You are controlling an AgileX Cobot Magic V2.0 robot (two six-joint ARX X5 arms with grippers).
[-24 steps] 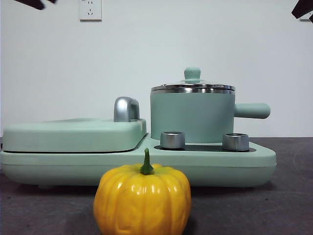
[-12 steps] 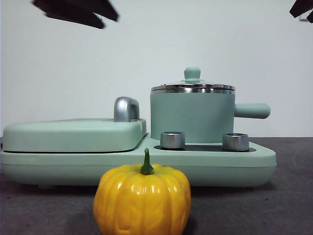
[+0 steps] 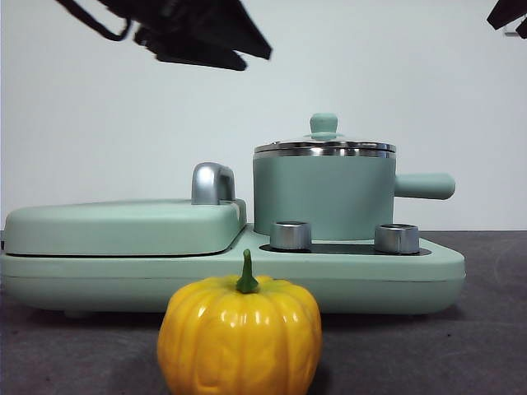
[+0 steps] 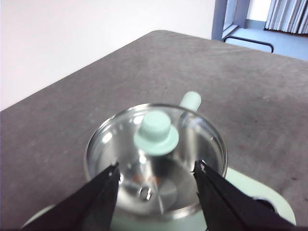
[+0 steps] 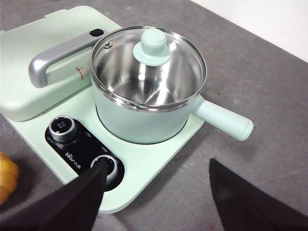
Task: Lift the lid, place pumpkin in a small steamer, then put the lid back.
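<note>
The glass lid [image 3: 324, 148] with its mint-green knob [image 4: 156, 133] sits on the small steamer [image 3: 324, 193], a mint-green pot with a side handle [image 3: 424, 186]. Both also show in the right wrist view: lid [image 5: 147, 65], steamer [image 5: 144, 122]. The yellow-orange pumpkin [image 3: 240, 333] stands on the table in front of the cooker; only its edge [image 5: 6, 178] shows in the right wrist view. My left gripper [image 4: 156, 175] is open, above the lid and apart from it, and is the dark shape at top left of the front view [image 3: 198, 33]. My right gripper [image 5: 156, 180] is open and empty, high up.
The steamer stands on a mint-green cooker base [image 3: 247, 276] with two steel dials [image 3: 291, 235]. A flat griddle cover [image 3: 123, 224] with a steel handle [image 3: 212, 183] fills the base's left half. Grey table [image 5: 269, 82] lies around it.
The left arm has come in from the top left corner and moved rightward toward the steamer, growing larger in the front view. The lid, steamer, pumpkin and right arm have not moved.
</note>
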